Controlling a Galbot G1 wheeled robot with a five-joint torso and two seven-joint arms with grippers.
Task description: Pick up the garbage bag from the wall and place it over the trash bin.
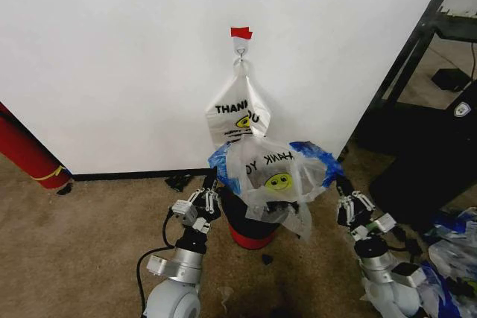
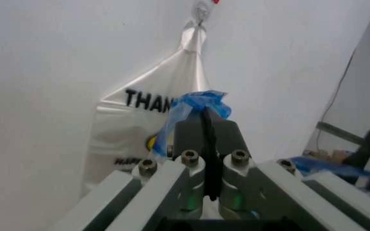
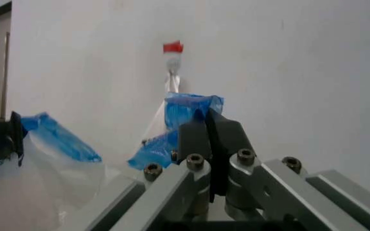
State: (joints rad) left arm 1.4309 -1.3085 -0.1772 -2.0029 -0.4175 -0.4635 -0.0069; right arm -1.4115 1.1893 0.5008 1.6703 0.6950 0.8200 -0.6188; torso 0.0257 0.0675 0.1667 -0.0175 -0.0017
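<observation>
Both my grippers are pinching the garbage bag's (image 1: 277, 173) blue handles: left gripper (image 1: 212, 181) closed on one, right gripper (image 1: 337, 184) closed on the other. I am holding it open just over the trash bin (image 1: 250, 227). Next, I think, it needs lowering around the rim. Plastic is hiding most of the bin. Another bag (image 1: 237, 113) is hanging on the wall (image 1: 112, 57).

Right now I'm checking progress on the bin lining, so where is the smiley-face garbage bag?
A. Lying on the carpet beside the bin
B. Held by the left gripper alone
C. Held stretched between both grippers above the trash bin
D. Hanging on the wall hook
C: the left gripper and right gripper each pinch a blue handle of the garbage bag, spread over the trash bin.
</observation>
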